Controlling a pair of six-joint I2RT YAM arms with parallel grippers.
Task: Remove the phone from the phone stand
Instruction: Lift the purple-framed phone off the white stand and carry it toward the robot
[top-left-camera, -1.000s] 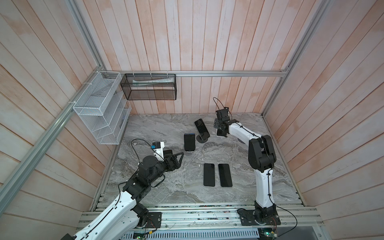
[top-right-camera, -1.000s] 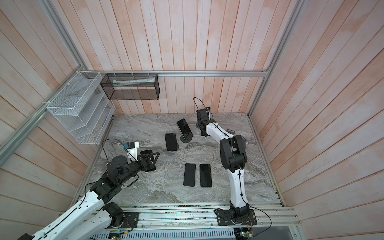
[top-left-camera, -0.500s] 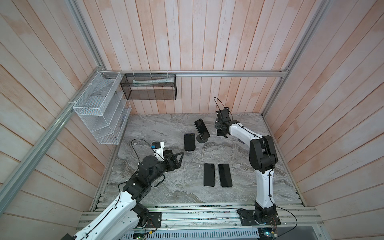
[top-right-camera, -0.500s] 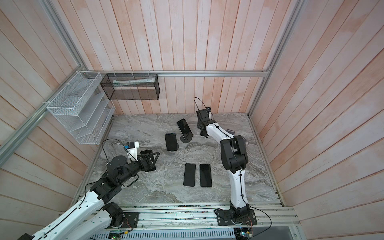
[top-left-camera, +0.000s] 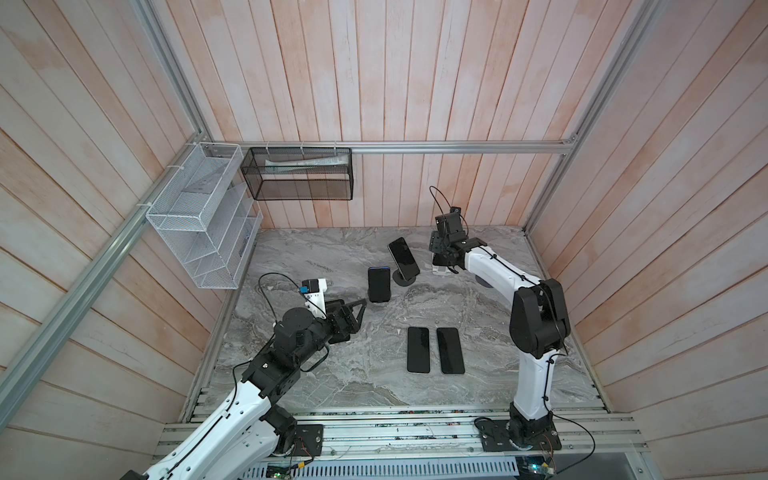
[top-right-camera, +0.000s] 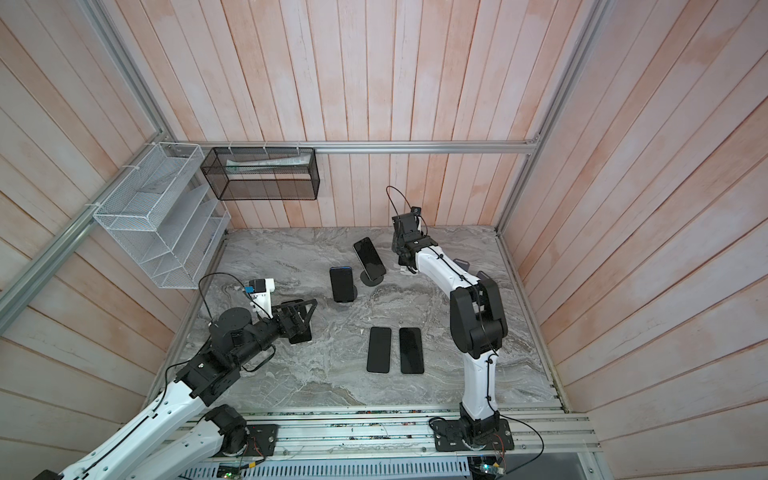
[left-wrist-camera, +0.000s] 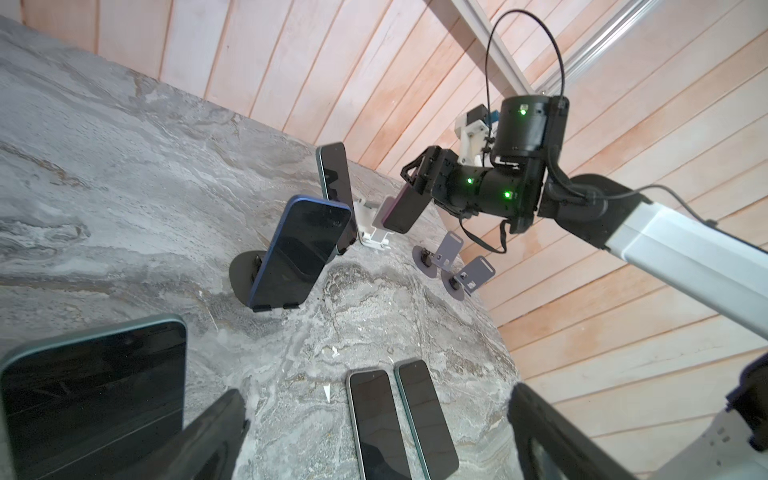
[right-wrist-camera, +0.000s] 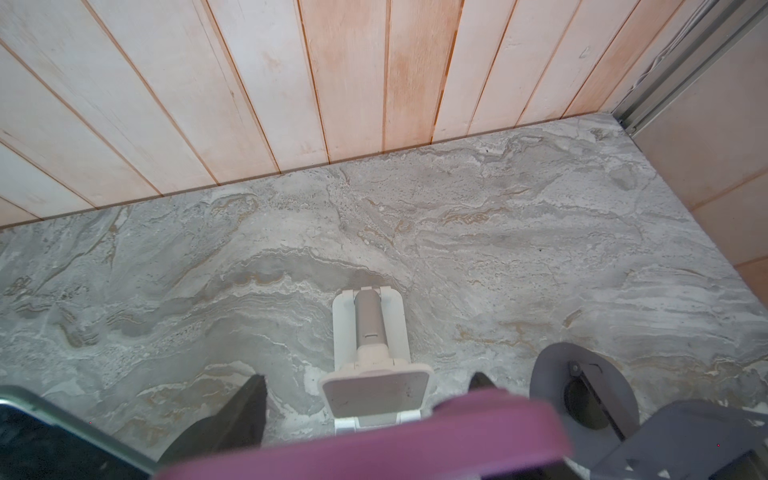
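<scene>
Lifting from here, I worry most that the phone (left-wrist-camera: 401, 214) slips. The right hand (left-wrist-camera: 411, 189) seems to pinch it only near its upper end, so the lower part hangs free and can swing or slide out if I move fast. The phone sits between the fingers, tilted, just above the white stand (right-wrist-camera: 370, 332). The stand's plate looks empty, so I judge the phone is already off, but very close. Its lower edge can catch the stand's lip and tip this light stand over. Near one side of the hand stands a neighbour phone (left-wrist-camera: 334, 178), and near the other side an empty grey stand (right-wrist-camera: 582, 386); a wide swing may knock them.

The right arm is stretched far over the tabletop (right-wrist-camera: 498, 249), with the wrist bent down. The left hand (left-wrist-camera: 377, 390) is spread wide and holds nothing, low over the tabletop and well apart from the right hand.
</scene>
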